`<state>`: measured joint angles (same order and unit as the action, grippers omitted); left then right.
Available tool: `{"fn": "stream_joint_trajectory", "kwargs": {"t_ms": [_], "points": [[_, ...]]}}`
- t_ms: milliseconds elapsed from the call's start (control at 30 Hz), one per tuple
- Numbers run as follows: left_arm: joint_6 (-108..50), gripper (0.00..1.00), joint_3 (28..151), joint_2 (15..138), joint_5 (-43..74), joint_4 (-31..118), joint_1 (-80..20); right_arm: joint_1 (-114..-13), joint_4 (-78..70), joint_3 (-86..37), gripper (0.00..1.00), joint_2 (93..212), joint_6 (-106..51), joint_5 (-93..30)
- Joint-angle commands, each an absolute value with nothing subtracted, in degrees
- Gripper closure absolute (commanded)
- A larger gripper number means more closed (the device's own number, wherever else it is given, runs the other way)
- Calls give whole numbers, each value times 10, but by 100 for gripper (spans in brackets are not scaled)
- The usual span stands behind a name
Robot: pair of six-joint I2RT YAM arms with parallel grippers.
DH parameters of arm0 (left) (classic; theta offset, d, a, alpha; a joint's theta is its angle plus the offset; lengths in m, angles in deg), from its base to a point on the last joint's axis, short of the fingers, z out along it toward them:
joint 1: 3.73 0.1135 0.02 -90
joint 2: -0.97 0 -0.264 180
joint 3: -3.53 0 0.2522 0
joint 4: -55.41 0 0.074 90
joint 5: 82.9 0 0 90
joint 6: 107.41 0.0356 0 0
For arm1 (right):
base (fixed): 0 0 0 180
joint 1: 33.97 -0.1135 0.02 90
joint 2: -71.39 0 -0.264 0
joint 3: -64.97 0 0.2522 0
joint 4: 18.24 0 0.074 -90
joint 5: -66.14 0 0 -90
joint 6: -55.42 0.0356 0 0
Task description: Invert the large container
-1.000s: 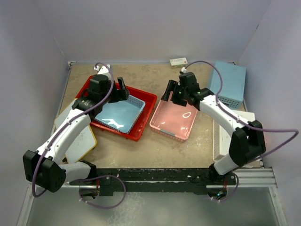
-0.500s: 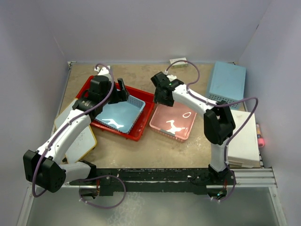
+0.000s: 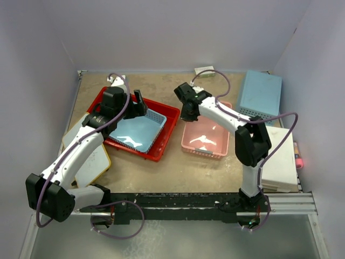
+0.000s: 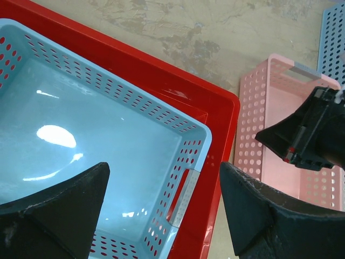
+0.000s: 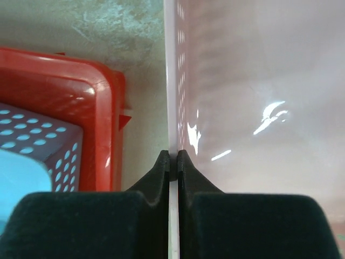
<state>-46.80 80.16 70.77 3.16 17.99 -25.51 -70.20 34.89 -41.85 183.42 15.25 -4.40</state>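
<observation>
Left end effector (image 3: 139, 102) hangs with its fingers spread wide above the large container (image 3: 153, 154), gripping nothing. That red tray sits upright on the left half of the tabletop (image 3: 161, 89), open side up, with a light-blue perforated basket (image 3: 137, 127) nested inside it; the wrist view shows the blue basket's handle end close against the tray's right wall. Neither arm touches the tray.

Just to its right, the right end effector (image 3: 186, 110) is pinched together on the left wall of the pink basket (image 3: 205, 152), the thin plastic caught between both pads. A second ago the pink basket lay angled with its corner almost against the tray. Half a second ago the right arm had swung across to that near corner. Now the basket has been dragged rightward and squared up, leaving a strip of bare tabletop between it and the red rim.

My reading is that this clears room beside the tray for the flip. The flip itself is not begun: the tray is untouched, and the blue basket inside would tumble out when it turns, unless lifted away first.
</observation>
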Motion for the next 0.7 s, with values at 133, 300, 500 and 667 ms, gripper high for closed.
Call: {"fn": "stream_joint_trajectory", "kwargs": {"t_ms": [133,300,500,667], "points": [[-463,20,794,685,17,192,-255,-699,294,-420,100,1706,101,-94],[-461,20,791,679,13,190,-255,-668,171,-354,100,1616,81,-243],[-458,20,789,674,10,186,-255,-575,-130,-159,100,1525,165,-497],[-456,20,790,673,9,185,-255,-526,-255,-77,100,1531,246,-606]]}}
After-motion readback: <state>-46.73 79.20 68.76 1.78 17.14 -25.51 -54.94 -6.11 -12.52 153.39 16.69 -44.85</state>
